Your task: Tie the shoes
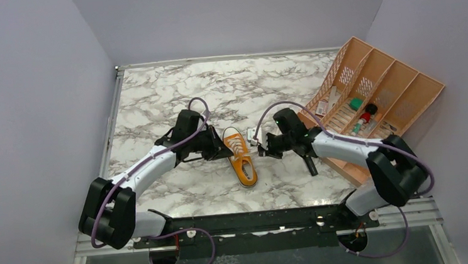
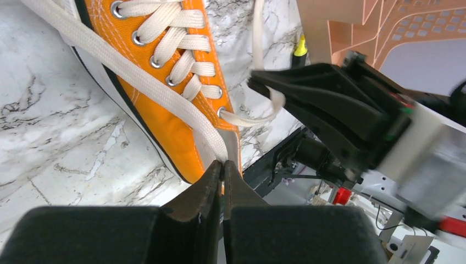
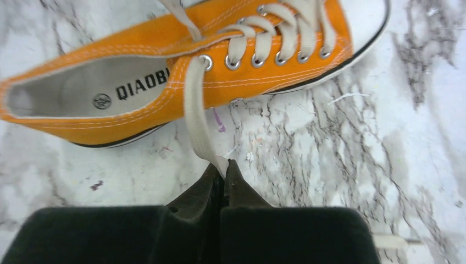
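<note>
Two laces (image 3: 198, 115) pinched tight: left gripper (image 2: 222, 166) and right gripper (image 3: 222, 166) flank the orange sneaker (image 1: 241, 160)

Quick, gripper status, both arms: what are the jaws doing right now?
Left gripper: jaws shut on one white lace.
Right gripper: jaws shut on the other white lace.

right gripper (image 3: 222, 168) pinched tight on the white lace (image 3: 197, 113) coming off the top eyelet of the orange sneaker (image 3: 118, 125), which sits just beyond on the marble table (image 3: 340, 154)
</note>
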